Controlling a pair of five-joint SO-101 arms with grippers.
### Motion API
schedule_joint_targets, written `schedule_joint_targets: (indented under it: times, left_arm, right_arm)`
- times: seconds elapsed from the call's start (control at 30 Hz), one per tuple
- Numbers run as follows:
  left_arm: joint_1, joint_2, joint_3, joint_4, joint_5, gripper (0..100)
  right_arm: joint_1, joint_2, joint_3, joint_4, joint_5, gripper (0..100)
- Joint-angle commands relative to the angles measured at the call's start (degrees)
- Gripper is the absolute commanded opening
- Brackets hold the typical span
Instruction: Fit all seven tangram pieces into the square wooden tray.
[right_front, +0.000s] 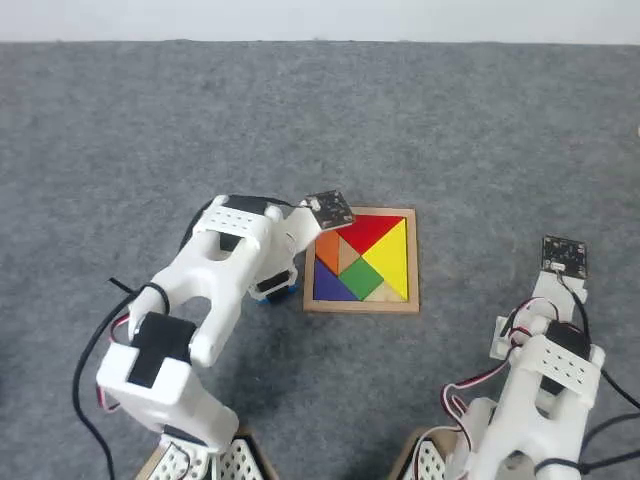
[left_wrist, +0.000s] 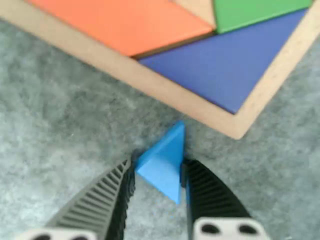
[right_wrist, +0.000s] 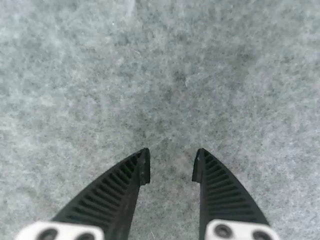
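Left gripper (left_wrist: 158, 172) clamps the light blue triangle (left_wrist: 167, 150) just outside the tray (left_wrist: 150, 85), beside its corner edge. Right gripper (right_wrist: 170, 167) stands parted over open grey carpet (right_wrist: 150, 75)

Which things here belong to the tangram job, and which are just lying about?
Job: tray; blue triangle, clamped in the left gripper just outside the tray; the orange, red, yellow, green and purple pieces lying in the tray.
Lying about: right gripper, open over bare carpet.
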Motion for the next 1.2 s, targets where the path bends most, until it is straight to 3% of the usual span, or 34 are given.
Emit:
schedule_joint_targets:
  times: [0.0,0.27,0.4,0.6,0.93,1.07,1.17]
  left_arm:
    - [1.49,0.44,-2.24,0.26,-0.09,8]
    - [0.0,-0.09,-3.82,1.32,0.0,7]
    - [-0.35,0.09,-5.49,2.46,0.0,15]
    - [1.58,0.44,-5.32,3.6,-0.09,2]
    - [1.49,-0.09,-5.76,5.98,-0.09,1]
    - [0.62,-0.09,-7.52,6.51,0.18,3]
    - [-1.41,-0.09,-11.38,10.11,0.26,12]
  right_arm:
    - [0.57,-1.19,-0.44,-1.1,0.44,15.9]
    - [-1.19,-1.19,0.26,-1.36,0.44,15.9]
    - [-1.8,-1.19,1.67,-3.65,0.53,16.0]
    - [-1.8,-1.19,1.67,-3.65,0.53,15.9]
    - [-1.8,-1.19,1.67,-3.74,0.62,15.9]
    - [-1.8,-1.19,1.67,-3.74,0.7,16.0]
    - [-1.8,-1.19,1.76,-3.74,0.7,16.0]
